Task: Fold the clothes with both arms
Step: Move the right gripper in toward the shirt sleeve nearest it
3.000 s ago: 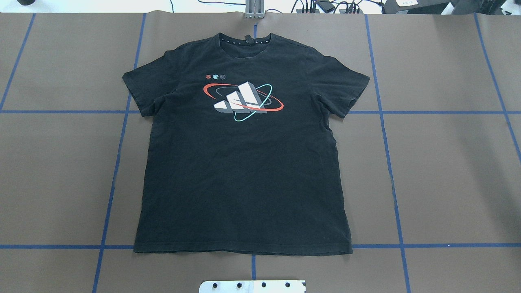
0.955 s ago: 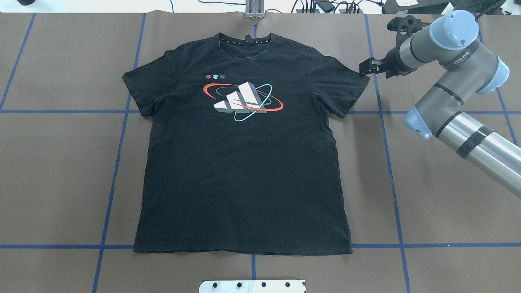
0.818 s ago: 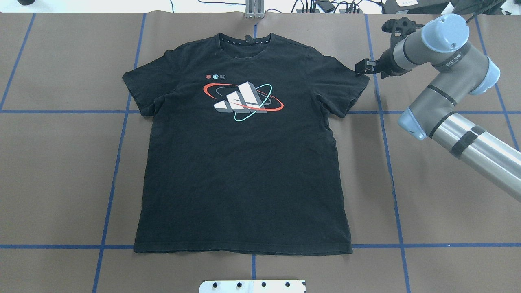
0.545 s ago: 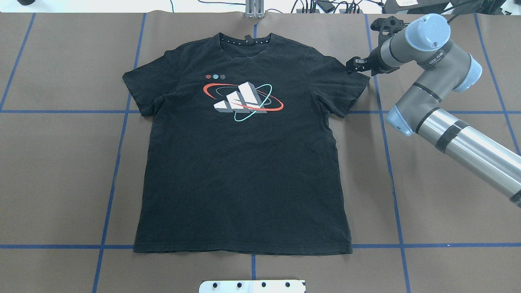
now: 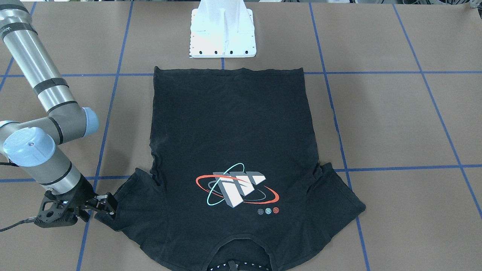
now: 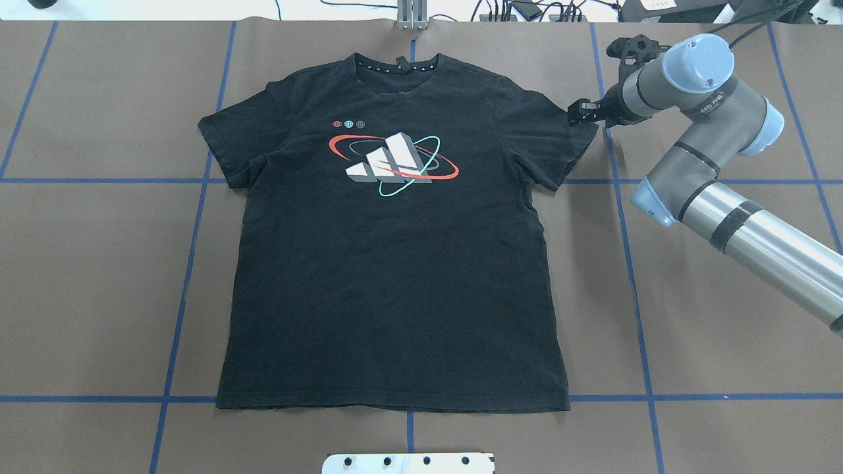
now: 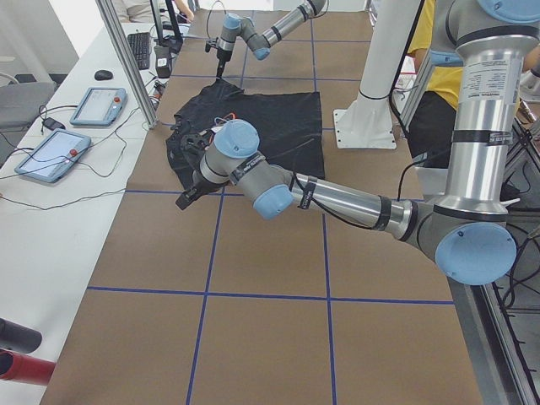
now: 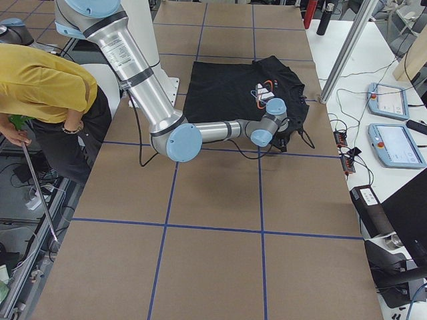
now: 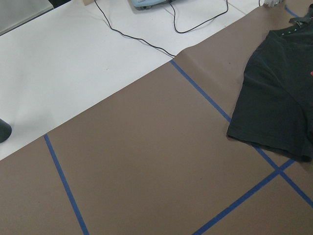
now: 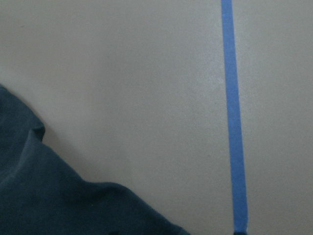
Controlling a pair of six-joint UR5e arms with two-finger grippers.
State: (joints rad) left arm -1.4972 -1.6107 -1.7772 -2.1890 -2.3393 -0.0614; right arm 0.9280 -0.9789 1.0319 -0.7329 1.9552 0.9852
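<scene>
The black T-shirt lies flat, logo up, collar towards the far edge; it also shows in the front view. My right gripper is low at the outer corner of the shirt's right sleeve, and its jaws look open at the sleeve's edge. The right wrist view shows only the sleeve's hem and bare table. My left gripper shows only in the exterior left view, above the table off the shirt's left sleeve; I cannot tell whether it is open. The left wrist view shows that sleeve from a distance.
The brown table cover carries a grid of blue tape. The white mounting base stands by the shirt's hem. Tablets and cables lie on the white bench past the collar side. A person in yellow bends near the robot.
The right arm came in from the right and its gripper moved left to the corner of the right sleeve. The shirt has not moved.
</scene>
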